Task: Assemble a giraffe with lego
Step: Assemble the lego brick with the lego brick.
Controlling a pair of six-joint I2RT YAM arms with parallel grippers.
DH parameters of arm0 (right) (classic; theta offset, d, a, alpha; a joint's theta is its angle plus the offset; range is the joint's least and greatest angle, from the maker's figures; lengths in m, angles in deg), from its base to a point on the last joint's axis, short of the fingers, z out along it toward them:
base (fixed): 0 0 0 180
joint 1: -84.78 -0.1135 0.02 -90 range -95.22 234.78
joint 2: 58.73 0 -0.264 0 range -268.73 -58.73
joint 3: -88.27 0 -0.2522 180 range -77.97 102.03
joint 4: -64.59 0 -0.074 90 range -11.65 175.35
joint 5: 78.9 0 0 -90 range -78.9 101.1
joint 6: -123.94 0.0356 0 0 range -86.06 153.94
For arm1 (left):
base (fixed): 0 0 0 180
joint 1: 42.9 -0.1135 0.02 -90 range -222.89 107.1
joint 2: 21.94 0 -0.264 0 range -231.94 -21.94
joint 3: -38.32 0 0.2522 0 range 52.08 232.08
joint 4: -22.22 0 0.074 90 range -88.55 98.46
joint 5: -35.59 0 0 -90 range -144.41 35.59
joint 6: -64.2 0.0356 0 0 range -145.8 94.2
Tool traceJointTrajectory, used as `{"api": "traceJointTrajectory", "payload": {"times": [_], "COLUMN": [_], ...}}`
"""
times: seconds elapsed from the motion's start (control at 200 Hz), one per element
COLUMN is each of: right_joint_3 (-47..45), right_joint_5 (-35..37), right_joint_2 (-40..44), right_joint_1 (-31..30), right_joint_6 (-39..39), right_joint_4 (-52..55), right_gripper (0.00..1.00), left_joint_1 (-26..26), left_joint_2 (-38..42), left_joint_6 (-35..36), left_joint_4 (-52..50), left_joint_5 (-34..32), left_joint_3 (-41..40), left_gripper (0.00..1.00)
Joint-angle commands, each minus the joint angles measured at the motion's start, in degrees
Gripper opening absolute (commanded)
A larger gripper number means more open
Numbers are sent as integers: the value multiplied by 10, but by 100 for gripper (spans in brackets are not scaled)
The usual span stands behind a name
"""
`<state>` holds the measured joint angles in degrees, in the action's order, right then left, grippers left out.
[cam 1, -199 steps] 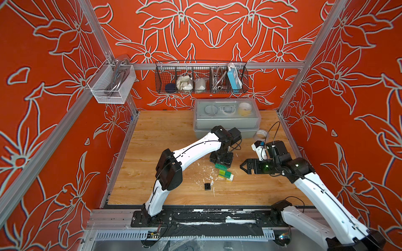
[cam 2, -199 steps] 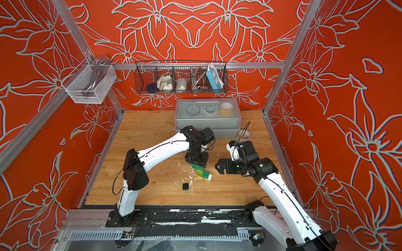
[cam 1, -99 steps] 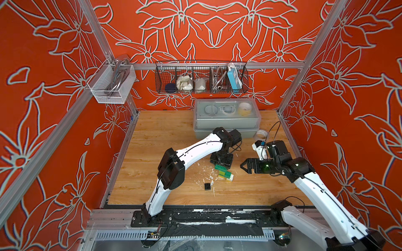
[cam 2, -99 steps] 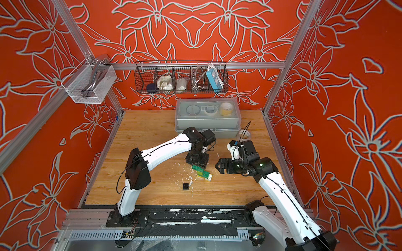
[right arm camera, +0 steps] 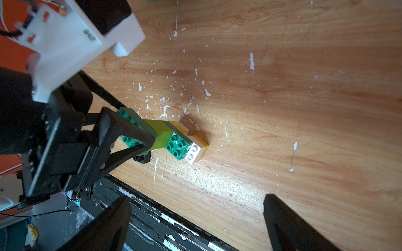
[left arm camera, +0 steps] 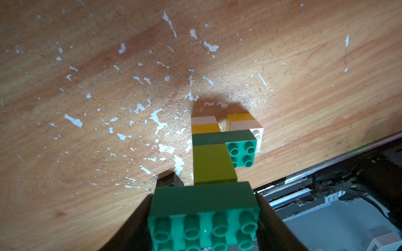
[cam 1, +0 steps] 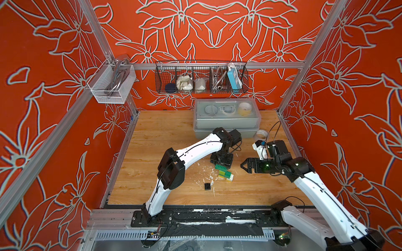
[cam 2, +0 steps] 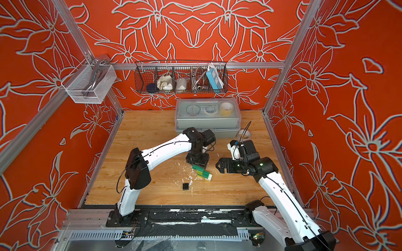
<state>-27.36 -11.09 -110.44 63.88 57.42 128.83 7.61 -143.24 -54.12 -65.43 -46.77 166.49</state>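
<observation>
The giraffe (cam 1: 224, 173) (cam 2: 203, 173) stands upright at mid-table, its white and yellow legs touching the wood. A dark green body, a lime green neck (left arm camera: 212, 163) and a dark green head (left arm camera: 204, 202) make up the rest of it. My left gripper (cam 1: 221, 162) (left arm camera: 204, 209) is shut on the head brick, one finger on each short side. A loose black lego brick (cam 1: 207, 186) (right arm camera: 142, 158) sits on the wood in front of it, apart. My right gripper (cam 1: 244, 166) (right arm camera: 195, 202) hangs open to the right of the giraffe (right arm camera: 176, 141), holding nothing.
A grey lidded box (cam 1: 226, 121) stands at the back behind the left wrist. A tape roll (cam 1: 262, 134) lies beside it. White flecks dot the wood around the bricks. A wire basket (cam 1: 201, 77) hangs on the back wall. A black rail (cam 1: 217, 214) runs along the front edge.
The left arm's elbow has shifted slightly to the right. Both grippers, the giraffe and the black brick stay where they were.
</observation>
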Motion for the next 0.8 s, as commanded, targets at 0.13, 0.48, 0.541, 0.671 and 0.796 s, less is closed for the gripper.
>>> {"api": "traceJointTrajectory", "payload": {"times": [0.13,0.48,0.541,0.671,0.796], "right_joint_3": [-1,-2,-2,-1,-2], "right_joint_5": [-9,-10,-10,-10,-13], "right_joint_2": [2,0,0,-1,-2], "right_joint_1": [3,4,5,5,6], "right_joint_6": [-5,-6,-5,-6,-5], "right_joint_4": [-5,-9,-9,-9,-12], "right_gripper": [100,100,100,100,100], "left_joint_1": [-11,-12,-12,-13,-13], "left_joint_2": [-3,-10,-10,-9,-7], "left_joint_6": [8,15,18,19,22], "left_joint_4": [-3,-3,-6,-9,-11], "left_joint_5": [-3,-4,-6,-9,-7], "left_joint_3": [-14,-20,-18,-19,-22], "left_gripper": [51,51,51,51,51]}}
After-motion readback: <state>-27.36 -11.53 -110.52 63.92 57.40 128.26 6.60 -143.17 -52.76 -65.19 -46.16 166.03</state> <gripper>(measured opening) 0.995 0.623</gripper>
